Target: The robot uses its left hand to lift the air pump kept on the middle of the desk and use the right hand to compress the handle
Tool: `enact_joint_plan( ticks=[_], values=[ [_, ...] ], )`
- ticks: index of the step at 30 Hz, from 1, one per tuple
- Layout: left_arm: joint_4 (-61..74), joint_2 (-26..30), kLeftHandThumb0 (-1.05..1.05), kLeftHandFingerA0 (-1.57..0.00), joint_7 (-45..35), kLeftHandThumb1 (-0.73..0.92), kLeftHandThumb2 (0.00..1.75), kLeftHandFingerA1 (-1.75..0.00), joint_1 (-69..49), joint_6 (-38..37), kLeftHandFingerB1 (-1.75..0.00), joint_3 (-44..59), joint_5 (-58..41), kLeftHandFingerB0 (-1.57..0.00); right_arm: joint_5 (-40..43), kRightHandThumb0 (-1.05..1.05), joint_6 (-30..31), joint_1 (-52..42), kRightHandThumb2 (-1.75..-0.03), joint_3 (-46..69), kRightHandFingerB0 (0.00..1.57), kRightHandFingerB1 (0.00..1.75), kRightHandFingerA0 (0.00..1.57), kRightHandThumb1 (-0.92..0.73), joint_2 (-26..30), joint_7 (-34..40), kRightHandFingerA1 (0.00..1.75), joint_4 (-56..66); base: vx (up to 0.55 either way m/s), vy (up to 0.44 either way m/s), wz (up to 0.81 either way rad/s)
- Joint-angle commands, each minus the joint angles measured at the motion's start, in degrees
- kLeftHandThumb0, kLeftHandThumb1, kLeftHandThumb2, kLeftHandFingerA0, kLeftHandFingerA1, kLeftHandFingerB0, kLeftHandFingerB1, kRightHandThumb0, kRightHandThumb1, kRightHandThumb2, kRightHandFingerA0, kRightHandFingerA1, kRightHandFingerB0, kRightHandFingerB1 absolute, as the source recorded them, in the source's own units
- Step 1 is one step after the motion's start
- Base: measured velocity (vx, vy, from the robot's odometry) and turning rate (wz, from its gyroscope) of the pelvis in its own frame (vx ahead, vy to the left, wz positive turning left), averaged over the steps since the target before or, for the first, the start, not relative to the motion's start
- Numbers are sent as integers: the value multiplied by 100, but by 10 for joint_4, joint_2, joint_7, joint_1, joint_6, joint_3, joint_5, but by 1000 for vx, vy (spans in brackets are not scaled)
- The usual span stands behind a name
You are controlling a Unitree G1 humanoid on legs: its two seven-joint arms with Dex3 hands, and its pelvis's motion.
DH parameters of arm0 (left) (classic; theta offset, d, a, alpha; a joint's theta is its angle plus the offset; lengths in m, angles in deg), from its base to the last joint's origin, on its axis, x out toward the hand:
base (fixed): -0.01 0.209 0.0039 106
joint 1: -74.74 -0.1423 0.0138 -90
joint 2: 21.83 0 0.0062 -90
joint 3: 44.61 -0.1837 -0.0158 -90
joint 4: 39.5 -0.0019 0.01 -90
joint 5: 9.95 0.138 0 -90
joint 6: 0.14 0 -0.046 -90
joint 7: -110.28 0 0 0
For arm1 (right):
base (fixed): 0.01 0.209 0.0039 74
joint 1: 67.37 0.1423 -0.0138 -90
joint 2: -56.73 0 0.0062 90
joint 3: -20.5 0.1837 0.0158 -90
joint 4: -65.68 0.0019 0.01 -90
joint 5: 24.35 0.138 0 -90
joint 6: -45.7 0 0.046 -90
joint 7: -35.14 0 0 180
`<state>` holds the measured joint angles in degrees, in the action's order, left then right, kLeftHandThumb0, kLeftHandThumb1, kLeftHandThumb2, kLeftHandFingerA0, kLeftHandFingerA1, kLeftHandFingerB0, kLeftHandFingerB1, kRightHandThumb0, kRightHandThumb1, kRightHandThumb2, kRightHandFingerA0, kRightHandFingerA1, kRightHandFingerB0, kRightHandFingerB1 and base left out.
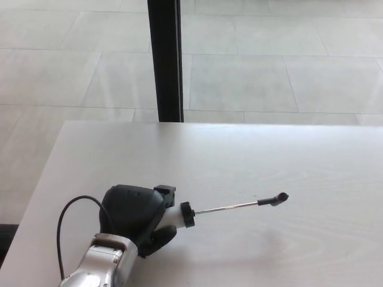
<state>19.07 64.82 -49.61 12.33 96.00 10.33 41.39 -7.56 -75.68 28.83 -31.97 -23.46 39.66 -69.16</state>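
The left hand [136, 216] sat at the seven o'clock part of the pale bench [287, 155], its black fingers wrapped around the white barrel of the air pump [191, 213]. The pump's thin rod pointed toward three o'clock, drawn out, ending in the small black handle [278, 198] near the bench's middle. The right hand was out of sight.

Right side: I'm seeing bare worktop [311, 161] lying open for an approach.
Obstacle: the air pump [230, 208] rod and handle [274, 199] are jutting rightward from the left robot hand [136, 212].
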Motion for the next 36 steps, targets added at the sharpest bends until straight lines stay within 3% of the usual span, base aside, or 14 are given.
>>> enact_joint_plan(
  ticks=[1, 3, 5, 10, 11, 12, 13, 23, 24, 26, 31, 32, 33, 36],
  values=[
    [46, 54, -86, -157, 1, 72, 156, -175, 20, -89, -175, -13, 17, -138, -14, -64, 133, 37, -65, -53, 34, 32, 34, -83, 6, 28, 48, 200, 0, 0, 0],
    [42, 60, -61, -157, 18, 92, 166, -174, 28, -103, -173, -15, 22, -156, -27, -66, 172, 55, -103, -87, 23, 46, 34, -69, -1, 27, 58, 251, 0, 0, 0],
    [42, 62, -61, -157, 23, 92, 168, -174, 31, -103, -172, -14, 24, -152, -26, -56, 198, 61, -66, -107, 31, 32, 32, -86, -7, 24, 46, 286, 0, 0, 0],
    [61, 56, -60, -148, 16, 92, 165, -166, 42, -112, -160, 10, -3, -134, -41, -64, 245, 84, -66, -178, 32, 34, 33, -86, -47, 29, 51, 370, 0, 0, 0],
    [60, 55, -81, -153, 19, 76, 154, -175, 45, -112, -175, 13, -5, -133, -47, -68, 245, 87, -107, -187, 23, 48, 34, -70, -55, 31, 61, 373, 0, 0, 0],
    [62, 52, -60, -146, 18, 92, 165, -165, 46, -112, -159, 18, -11, -133, -51, -65, 245, 88, -66, -195, 32, 35, 33, -88, -62, 34, 51, 378, 0, 0, 0],
    [66, 46, -61, -145, 16, 92, 164, -164, 49, -111, -158, 29, -23, -131, -57, -64, 249, 91, -108, -208, 20, 48, 35, -71, -77, 41, 62, 384, 0, 0, 0],
    [169, -2, -48, -147, -18, 91, 161, -161, 34, -67, -158, 82, -62, -138, -73, -66, 280, 93, -67, -276, 34, 35, 37, -91, -180, 79, 47, 437, 0, 0, 0],
    [183, -6, -55, -130, -24, 53, 156, -175, 31, -58, -175, 84, -59, -97, -75, -67, 285, 93, -67, -281, 33, 35, 37, -91, -188, 82, 48, 441, 0, 0, 0],
    [218, -8, -52, -127, -41, 53, 153, -175, 21, -37, -175, 90, -53, -91, -75, -66, 294, 96, -111, -295, 18, 47, 36, -73, -207, 83, 61, 443, 0, 0, 0],
    [275, -24, -42, -121, -72, 43, 151, -175, -1, -9, -175, 100, -42, -83, -87, -61, 282, 89, -112, -316, 17, 47, 36, -71, -229, 67, 61, 434, 0, 0, 0],
    [285, -26, -39, -119, -80, 43, 148, -175, -6, -6, -175, 102, -41, -81, -96, -68, 290, 88, -70, -324, 31, 35, 39, -92, -233, 70, 44, 435, 0, 0, 0],
    [299, -31, -37, -114, -86, 45, 141, -175, -15, -1, -175, 105, -42, -77, -100, -60, 288, 89, -113, -333, 16, 47, 36, -72, -238, 64, 60, 430, 0, 0, 0],
    [311, -37, -33, -111, -82, 42, 139, -175, -25, 0, -166, 106, -31, -80, -106, -68, 289, 94, -115, -339, 17, 45, 35, -78, -238, 56, 57, 414, 0, 0, 0]
  ],
)
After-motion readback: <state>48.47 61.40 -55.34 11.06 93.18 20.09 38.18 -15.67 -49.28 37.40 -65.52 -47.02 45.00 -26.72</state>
